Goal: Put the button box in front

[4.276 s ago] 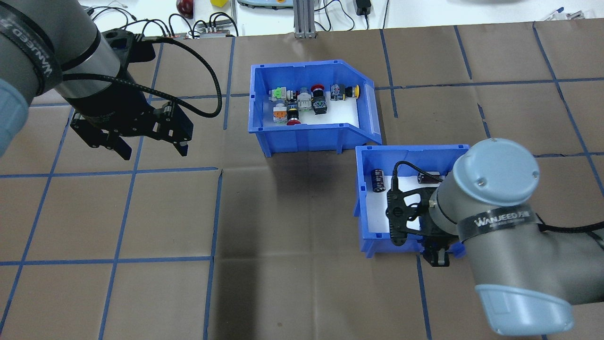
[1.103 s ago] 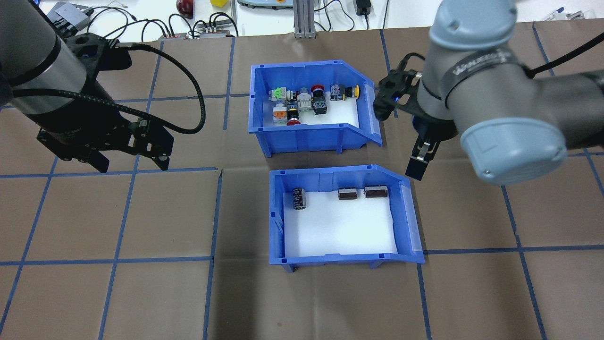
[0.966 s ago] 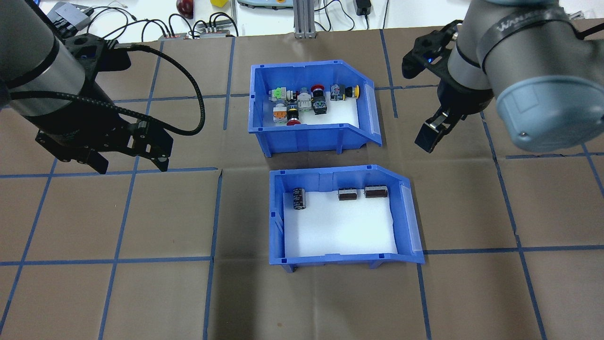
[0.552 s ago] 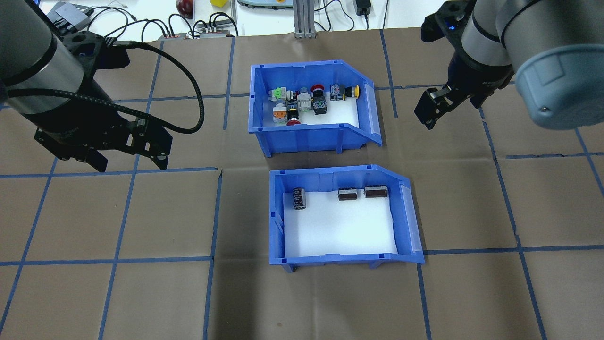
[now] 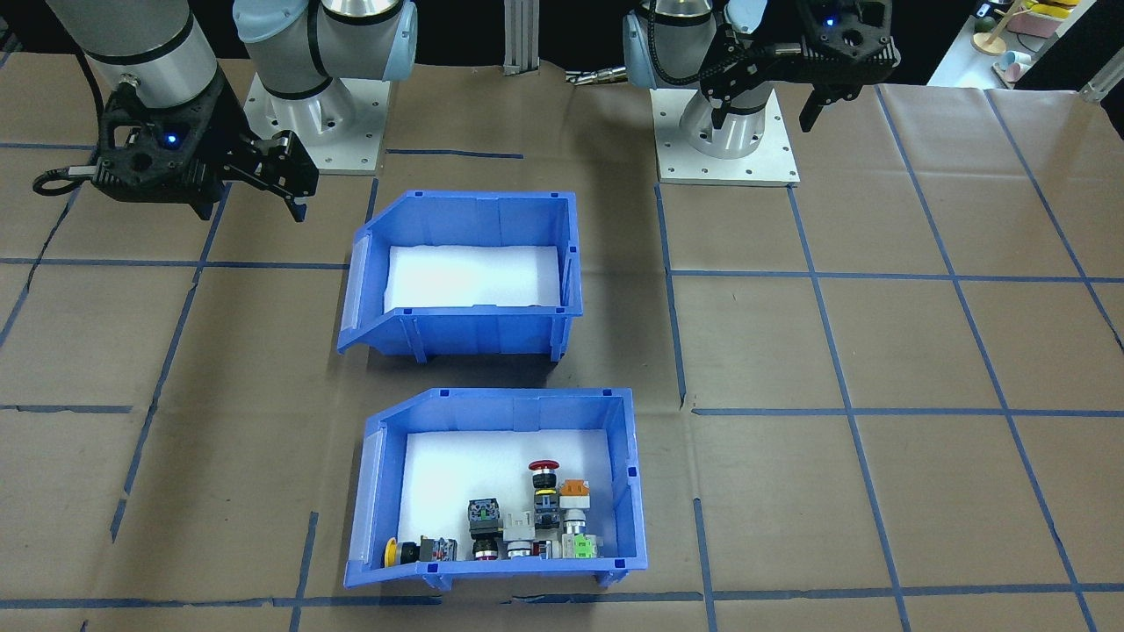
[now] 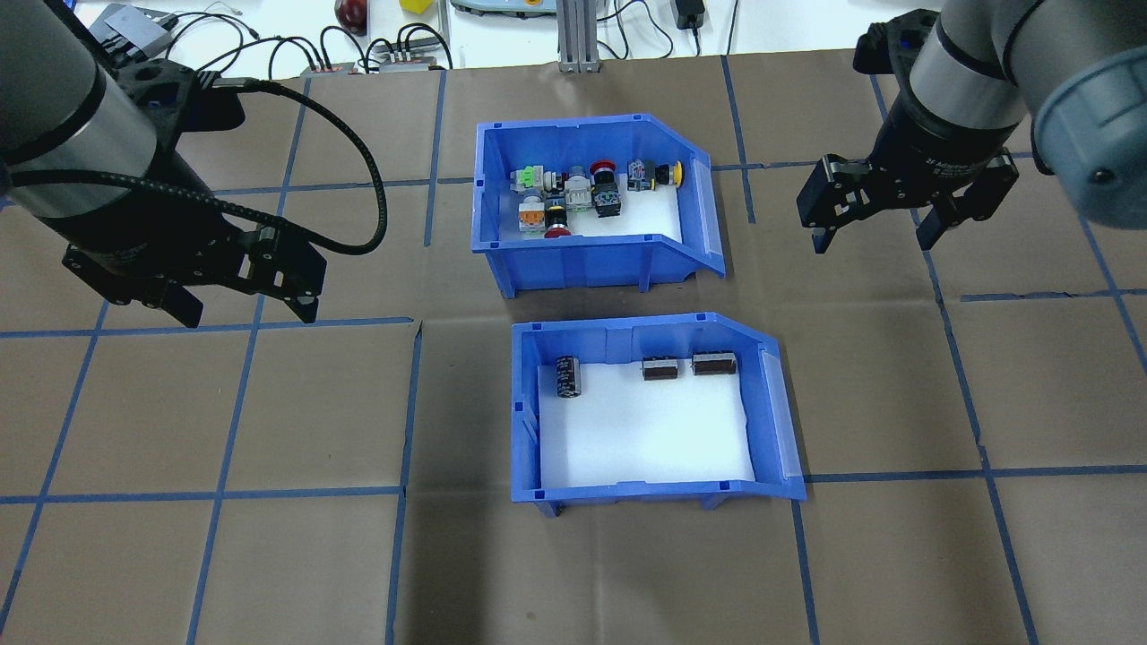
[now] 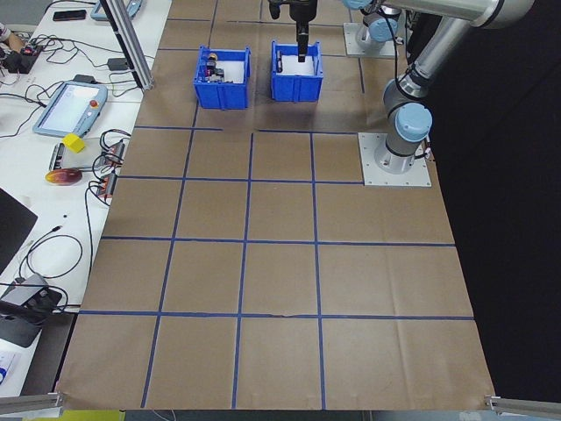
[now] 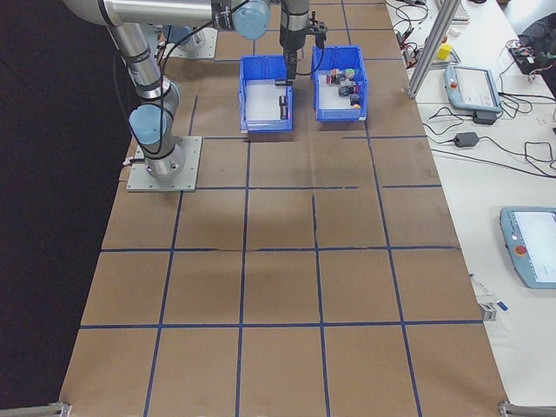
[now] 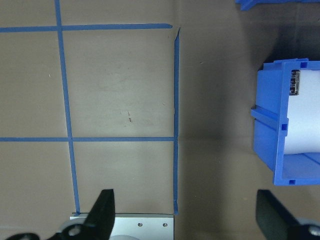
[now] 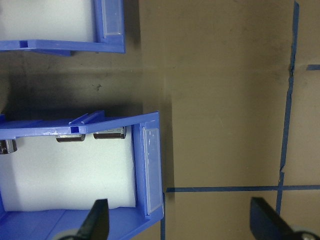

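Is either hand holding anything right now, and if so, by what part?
Nothing is held. The left hand and right hand are both open and empty, hovering off to the sides of the button box and the other bin.

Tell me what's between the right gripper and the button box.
Only bare brown table covering with a blue tape line, seen in the overhead view, separates the right gripper from the button box.

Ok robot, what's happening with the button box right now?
Left gripper open, empty. Right gripper open, empty, right of button box. Second blue bin sits between it and the robot.
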`<move>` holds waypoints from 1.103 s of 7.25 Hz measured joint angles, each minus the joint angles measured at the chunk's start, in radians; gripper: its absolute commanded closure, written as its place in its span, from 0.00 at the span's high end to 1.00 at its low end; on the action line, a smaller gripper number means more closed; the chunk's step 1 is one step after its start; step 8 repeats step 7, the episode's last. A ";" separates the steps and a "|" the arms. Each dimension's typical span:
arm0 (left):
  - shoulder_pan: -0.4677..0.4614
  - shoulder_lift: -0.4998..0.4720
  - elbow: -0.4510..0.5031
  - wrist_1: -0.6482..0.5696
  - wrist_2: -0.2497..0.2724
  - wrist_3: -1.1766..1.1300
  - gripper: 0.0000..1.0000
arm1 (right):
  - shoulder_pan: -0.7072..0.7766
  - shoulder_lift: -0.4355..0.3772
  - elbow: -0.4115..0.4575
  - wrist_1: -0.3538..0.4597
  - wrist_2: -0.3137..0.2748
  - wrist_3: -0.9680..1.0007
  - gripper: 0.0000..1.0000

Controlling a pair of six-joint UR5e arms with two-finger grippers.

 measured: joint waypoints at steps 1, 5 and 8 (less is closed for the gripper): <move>0.000 0.001 -0.001 0.000 0.000 0.000 1.00 | -0.001 -0.003 0.000 0.000 0.001 0.003 1.00; 0.000 0.003 -0.003 0.000 0.000 0.000 1.00 | -0.001 -0.001 -0.001 -0.004 -0.001 0.004 1.00; 0.000 0.003 -0.004 0.000 -0.001 0.000 1.00 | -0.001 0.001 -0.003 0.007 -0.002 0.002 1.00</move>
